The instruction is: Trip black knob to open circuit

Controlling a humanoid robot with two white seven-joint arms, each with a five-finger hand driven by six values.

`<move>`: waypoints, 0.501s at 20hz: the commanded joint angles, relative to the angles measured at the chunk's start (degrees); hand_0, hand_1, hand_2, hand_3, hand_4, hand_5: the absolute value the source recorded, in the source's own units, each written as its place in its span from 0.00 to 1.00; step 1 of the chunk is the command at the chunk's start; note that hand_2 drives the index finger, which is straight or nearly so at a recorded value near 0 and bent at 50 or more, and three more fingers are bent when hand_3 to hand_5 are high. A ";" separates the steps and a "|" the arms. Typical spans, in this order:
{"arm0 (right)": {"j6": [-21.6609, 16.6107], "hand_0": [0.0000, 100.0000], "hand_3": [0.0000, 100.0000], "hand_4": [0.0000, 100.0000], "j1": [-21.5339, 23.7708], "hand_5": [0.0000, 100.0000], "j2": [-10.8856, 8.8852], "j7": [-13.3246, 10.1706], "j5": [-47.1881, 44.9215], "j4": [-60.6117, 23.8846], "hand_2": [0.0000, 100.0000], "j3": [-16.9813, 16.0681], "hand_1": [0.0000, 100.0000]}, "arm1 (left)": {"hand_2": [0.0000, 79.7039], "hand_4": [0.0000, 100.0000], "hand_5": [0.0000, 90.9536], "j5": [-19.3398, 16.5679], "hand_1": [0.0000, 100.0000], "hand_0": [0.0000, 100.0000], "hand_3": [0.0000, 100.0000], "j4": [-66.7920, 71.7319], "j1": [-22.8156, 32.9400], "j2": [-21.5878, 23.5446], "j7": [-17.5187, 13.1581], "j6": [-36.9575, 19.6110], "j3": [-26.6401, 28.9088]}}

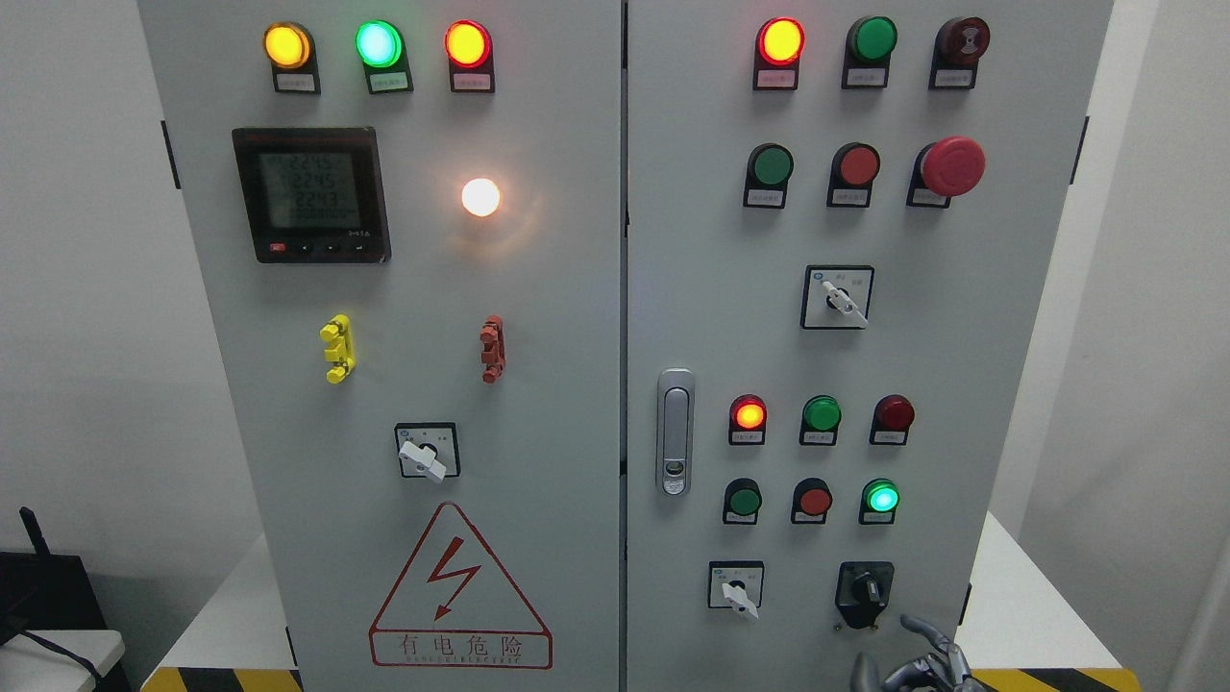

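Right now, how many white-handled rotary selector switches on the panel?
3. One on the left door above the warning triangle; one mid right door; one bottom right door, left of the black knob. None look hidden.

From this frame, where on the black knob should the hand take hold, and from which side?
Grip the raised pointer bar of the black knob, pinching its two flat flanks. Come from below right, where the right hand sits just under it. The bar stands roughly upright and proud of the black base plate, so its flanks likely give the best turning purchase.

Red mushroom button, lit meter, door latch.
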 commanded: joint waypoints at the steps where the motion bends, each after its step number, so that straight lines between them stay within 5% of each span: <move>1: -4.61 0.20 0.46 0.50 5.70 0.47 -2.16 2.25 -0.58 -1.15 0.16 -0.41 0.40 | 0.00 0.00 0.00 -1.93 0.39 0.12 0.00 0.00 -0.44 0.01 0.04 0.02 0.00; 5: -7.25 0.18 0.34 0.39 9.91 0.36 -2.51 2.87 -2.59 -3.60 0.05 0.47 0.32 | 0.00 0.00 0.00 -1.85 0.39 0.12 0.00 0.00 -0.44 0.01 0.04 0.02 0.00; 8: -8.92 0.16 0.28 0.33 13.60 0.32 -3.83 7.08 -3.83 -6.06 0.01 0.47 0.26 | 0.00 0.00 0.00 -1.93 0.39 0.12 0.00 0.00 -0.44 0.01 0.04 0.02 0.00; 10: -10.50 0.15 0.25 0.31 15.80 0.30 -4.79 7.53 -3.83 -7.21 0.00 0.39 0.23 | 0.00 0.00 0.00 -1.93 0.39 0.12 0.00 0.00 -0.44 0.01 0.04 0.02 0.00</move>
